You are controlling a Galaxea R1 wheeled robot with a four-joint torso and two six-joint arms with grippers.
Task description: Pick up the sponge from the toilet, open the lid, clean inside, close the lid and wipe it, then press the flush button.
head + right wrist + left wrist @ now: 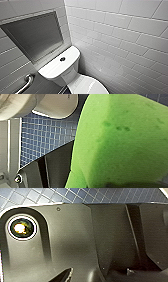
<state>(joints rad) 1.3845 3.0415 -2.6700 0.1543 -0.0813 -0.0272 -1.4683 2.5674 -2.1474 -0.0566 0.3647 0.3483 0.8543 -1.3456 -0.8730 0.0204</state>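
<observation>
Open room above tank top (53,66) and flush button (62,59). Tiled wall (120,42) close on right; grab bar (26,83) left. Sponge (120,139) bulks at right wrist.

Wall: glossy white tiles (120,32) in a brick pattern, from 12 to 4 o'clock; a soft sheen of light low down, toward 5 o'clock
Niche: grey recessed panel (35,35) at 10 o'clock; tile around its frame
Bar: metal grab bar (26,83) at 8 o'clock; grey wall behind it
Floor: small blue square tiles (45,136); pale grout
</observation>
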